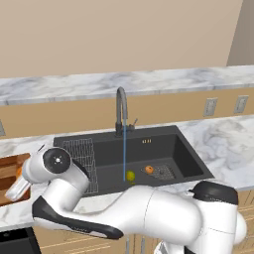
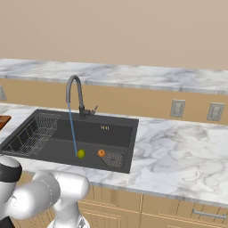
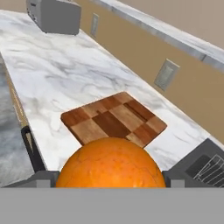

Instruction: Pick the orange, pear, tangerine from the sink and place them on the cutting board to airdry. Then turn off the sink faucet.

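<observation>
In the hand view a large orange [image 3: 110,164] sits between the fingertips of my gripper [image 3: 109,178], which is shut on it just above the near end of the wooden cutting board [image 3: 114,119]. The left base view shows the gripper [image 1: 17,187] at the far left, over the board [image 1: 9,171]. The yellow-green pear [image 1: 130,175] [image 2: 81,153] and the small tangerine [image 1: 149,169] [image 2: 101,152] lie on the floor of the dark sink [image 1: 166,144] [image 2: 100,133]. A thin blue stream runs from the gooseneck faucet [image 1: 121,106] [image 2: 73,89] down beside the pear.
A wire rack [image 1: 79,158] [image 2: 33,133] fills the sink's left side, and a drain grate [image 1: 163,172] lies beside the tangerine. A grey appliance [image 3: 54,15] stands on the marble counter beyond the board. Outlets [image 1: 210,106] sit on the back wall.
</observation>
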Controlling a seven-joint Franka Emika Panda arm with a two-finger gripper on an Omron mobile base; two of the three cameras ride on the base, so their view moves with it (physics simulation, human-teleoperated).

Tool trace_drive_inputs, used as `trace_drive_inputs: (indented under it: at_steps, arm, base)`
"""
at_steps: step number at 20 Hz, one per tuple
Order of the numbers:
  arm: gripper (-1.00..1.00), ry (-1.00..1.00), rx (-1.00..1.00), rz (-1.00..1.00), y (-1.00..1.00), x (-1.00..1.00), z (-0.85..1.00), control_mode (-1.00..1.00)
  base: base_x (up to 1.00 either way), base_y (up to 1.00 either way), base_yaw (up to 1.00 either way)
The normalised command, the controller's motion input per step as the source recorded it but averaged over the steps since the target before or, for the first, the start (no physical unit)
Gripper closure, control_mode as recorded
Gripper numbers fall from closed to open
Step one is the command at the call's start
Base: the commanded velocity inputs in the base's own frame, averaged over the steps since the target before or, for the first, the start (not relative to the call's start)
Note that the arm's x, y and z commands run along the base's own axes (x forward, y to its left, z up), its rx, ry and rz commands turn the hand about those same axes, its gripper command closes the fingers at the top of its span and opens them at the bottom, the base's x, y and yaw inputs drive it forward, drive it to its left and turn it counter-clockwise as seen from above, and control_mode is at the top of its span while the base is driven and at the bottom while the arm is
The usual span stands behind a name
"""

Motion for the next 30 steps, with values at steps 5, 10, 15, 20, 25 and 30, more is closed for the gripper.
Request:
trace_drive_inputs:
  at_steps: [5,10,15,20,25,30]
  arm:
    - [1.0,0.02,0.0,-0.03,0.2,0.02,-0.05,-1.0]
    - [1.0,0.0,0.0,-0.03,0.15,0.0,-0.21,-1.0]
    - [1.0,0.01,0.0,-0.02,0.05,0.04,-0.28,-1.0]
    - [1.0,0.05,0.01,-0.03,0.04,0.17,-0.2,-1.0]
    - [1.0,0.07,0.0,-0.05,0.16,0.23,-0.15,-1.0]
    - [1.0,0.04,0.0,-0.06,0.28,0.15,-0.15,-1.0]
  base:
    - [0.0,0.0,0.0]
    - [0.0,0.0,0.0]
    - [0.0,0.0,0.0]
    - [0.0,0.0,0.0]
    - [0.0,0.0,0.0]
    - [0.0,0.0,0.0]
